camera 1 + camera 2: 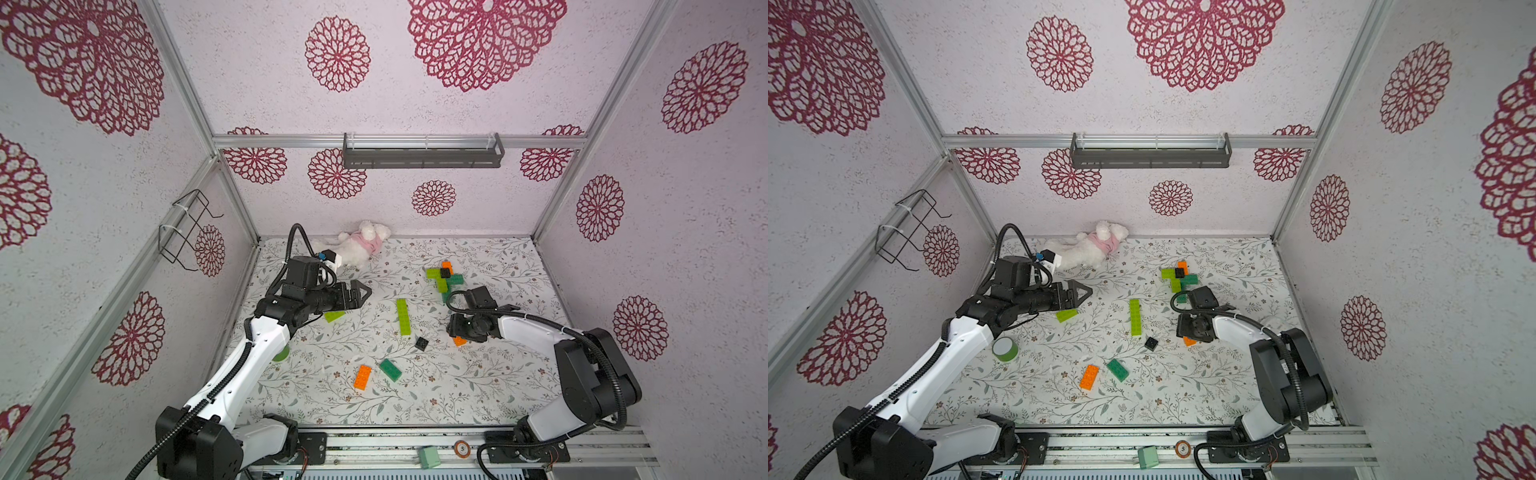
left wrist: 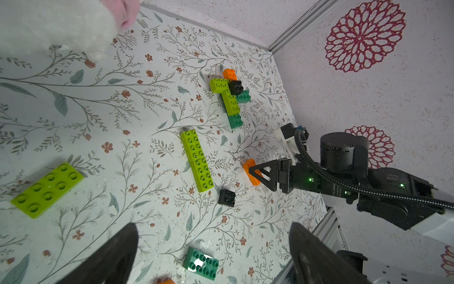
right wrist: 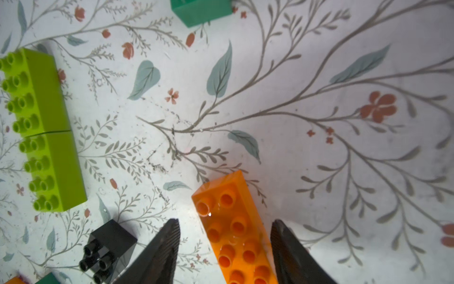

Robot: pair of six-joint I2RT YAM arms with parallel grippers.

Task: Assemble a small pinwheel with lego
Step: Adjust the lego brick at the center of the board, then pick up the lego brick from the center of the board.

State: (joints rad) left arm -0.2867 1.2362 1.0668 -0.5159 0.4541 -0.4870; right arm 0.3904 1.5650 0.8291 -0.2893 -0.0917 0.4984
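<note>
**Right fingers sit around an orange brick**

At the front rail a round tag (image 1: 462, 448) shows the number "5". A small green box (image 1: 429, 456) sits beside it. On the flowery table (image 1: 478, 395) a loose orange brick (image 1: 363, 376) and a dark green brick (image 1: 390, 369) lie just beside each other. A green tape roll (image 1: 1005, 349) sits next to the left arm.

A little further in is a black square brick (image 1: 421, 343). Near it the right gripper (image 3: 225, 221) points down over a second orange brick (image 3: 233, 228). Its fingers stand apart, one on each side of that brick. A gap shows at one finger; the other may be touching, but it is hard to tell. From above, the arm hides most of this brick.

Next comes a long lime row (image 1: 402, 316), two bricks end to end. The left gripper (image 2: 213, 226) has its fingers spread wide with nothing between them. A flat lime brick (image 1: 333, 316) peeks out, half hidden under it.

Further back is the part-built pinwheel (image 1: 444, 277): lime, dark green and orange bricks crossed, with a black square on top. A white plush toy (image 1: 361, 245) lies by the back wall. The tiny writing on the right arm is too small to read.
</note>
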